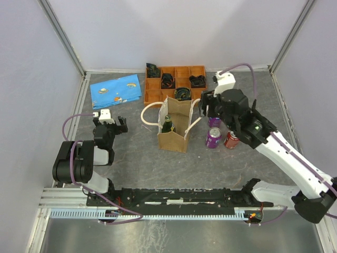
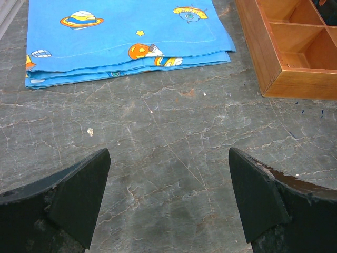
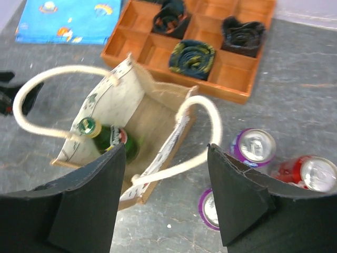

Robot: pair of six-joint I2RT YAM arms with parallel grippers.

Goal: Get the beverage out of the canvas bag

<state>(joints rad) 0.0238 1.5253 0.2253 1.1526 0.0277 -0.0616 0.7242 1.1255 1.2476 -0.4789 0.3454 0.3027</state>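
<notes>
Progress, judged: partly done. Out on tabletop, just right of canvas bag [image 1: 176, 126]: four cans, namely two purple cans [image 1: 214, 138] and two red cans [image 1: 231, 139]. Left to do: one green bottle [image 3: 108, 138], upright inside bag, mid-tabletop. Above bag mouth, right gripper [image 3: 166, 153]: jaws spread, empty. Near left edge, left gripper [image 2: 168, 153]: jaws spread, empty. Far edge: one tray [image 1: 158, 84]. Far-left corner: one blue cloth [image 1: 117, 89].

Bag [image 1: 176, 139] was tan, handles [image 1: 149, 113] cream; bottle [image 1: 167, 125] green. Two cans [image 1: 214, 138] were purple, two red. Cloth [image 1: 117, 90] was blue, planet-printed; tray [image 1: 154, 97] orange-brown; table [image 1: 131, 155] grey-veined.
</notes>
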